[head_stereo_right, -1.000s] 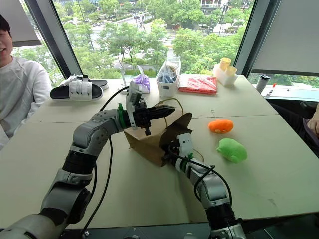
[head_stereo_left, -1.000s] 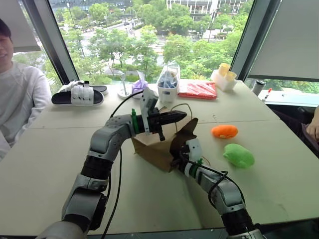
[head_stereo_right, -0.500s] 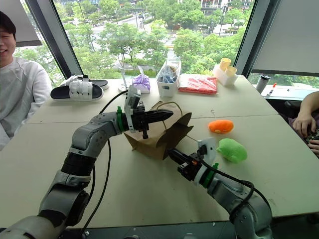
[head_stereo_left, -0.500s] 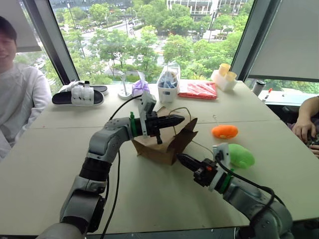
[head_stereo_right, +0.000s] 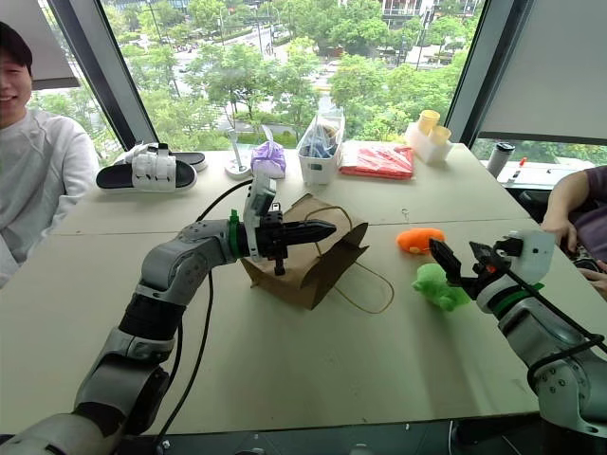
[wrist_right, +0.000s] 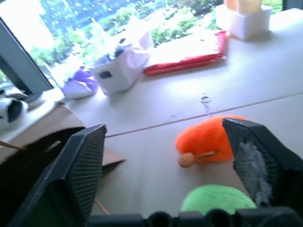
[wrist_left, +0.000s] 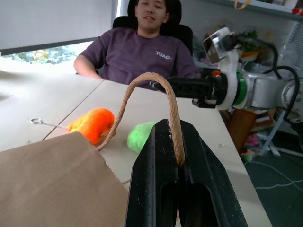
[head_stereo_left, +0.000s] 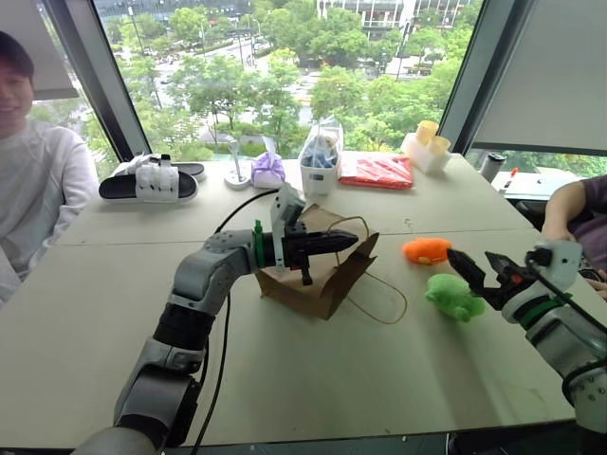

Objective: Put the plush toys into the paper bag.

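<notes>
Table (head_stereo_left: pixel 285 379): two plush toys (head_stereo_left: pixel 427 250), one paper bag (head_stereo_left: pixel 318 275); left gripper (head_stereo_left: pixel 343 241) clamps handle (wrist_left: pixel 156 94), right gripper (head_stereo_left: pixel 479 268) apart.

1. The left arm reaches forward over the table, forearm angled toward the robot's right.
2. The left gripper (head_stereo_left: pixel 343 241) points level to the right, its fingers (wrist_left: pixel 156 179) pressed together around a cord handle (wrist_left: pixel 142 82).
3. The right arm extends at the right side.
4. The right gripper (head_stereo_left: pixel 474 270) is held level, fingers (wrist_right: pixel 83 165) spread wide, holding nothing.
</notes>
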